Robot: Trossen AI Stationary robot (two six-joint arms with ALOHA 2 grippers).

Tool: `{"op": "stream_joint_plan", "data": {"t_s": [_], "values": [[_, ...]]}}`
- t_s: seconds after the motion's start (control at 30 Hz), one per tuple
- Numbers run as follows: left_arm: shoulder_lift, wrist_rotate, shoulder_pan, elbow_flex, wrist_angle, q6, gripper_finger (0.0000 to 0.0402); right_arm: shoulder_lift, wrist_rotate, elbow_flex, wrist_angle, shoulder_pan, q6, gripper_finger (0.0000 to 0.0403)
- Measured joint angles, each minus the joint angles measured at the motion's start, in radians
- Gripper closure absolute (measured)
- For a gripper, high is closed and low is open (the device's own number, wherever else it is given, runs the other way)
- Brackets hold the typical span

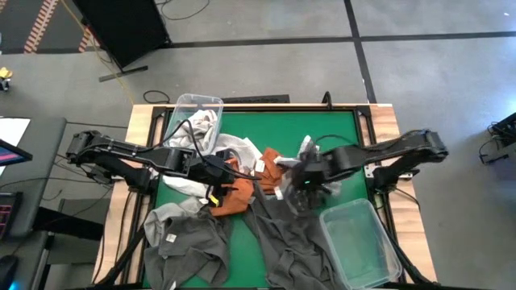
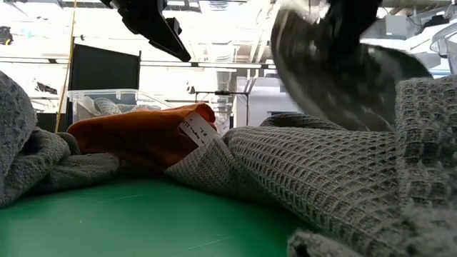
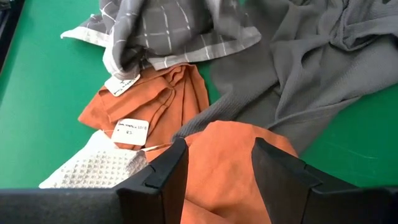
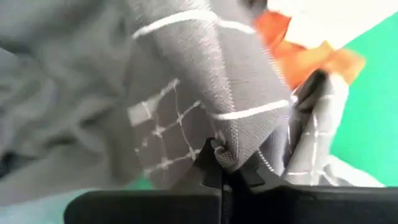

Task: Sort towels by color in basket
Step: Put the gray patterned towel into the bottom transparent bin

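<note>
white tags [image 3: 132, 129] on the orange towel [image 3: 149, 102]; print unreadable.

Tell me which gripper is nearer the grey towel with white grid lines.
Right. The right gripper is shut on a fold of the grey grid towel. The left gripper stands open over an orange towel, the grid towel beyond it.

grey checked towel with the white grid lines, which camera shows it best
The right wrist view: the grey checked towel fills it, pinched in the shut right gripper. The left wrist view shows it bunched beyond the orange towel. In the high view it is a small bundle; the low view doesn't show it clearly.
</note>
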State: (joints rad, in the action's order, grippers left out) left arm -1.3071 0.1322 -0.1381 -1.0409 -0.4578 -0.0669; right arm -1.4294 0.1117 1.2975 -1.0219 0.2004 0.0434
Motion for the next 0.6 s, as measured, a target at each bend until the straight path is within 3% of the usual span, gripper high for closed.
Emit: {"op": "stream_joint_plan", "data": {"t_s": [0.3,0.6], "values": [[0.000,0.000,0.000,0.000,0.000,0.000,0.0234,0.267,0.043,0.076,-0.021,0.133,0.119,0.0383],[0.000,0.000,0.000,0.000,0.000,0.000,0.0234,0.417,0.044,0.118,-0.123,0.334,0.422,0.0383]]}}
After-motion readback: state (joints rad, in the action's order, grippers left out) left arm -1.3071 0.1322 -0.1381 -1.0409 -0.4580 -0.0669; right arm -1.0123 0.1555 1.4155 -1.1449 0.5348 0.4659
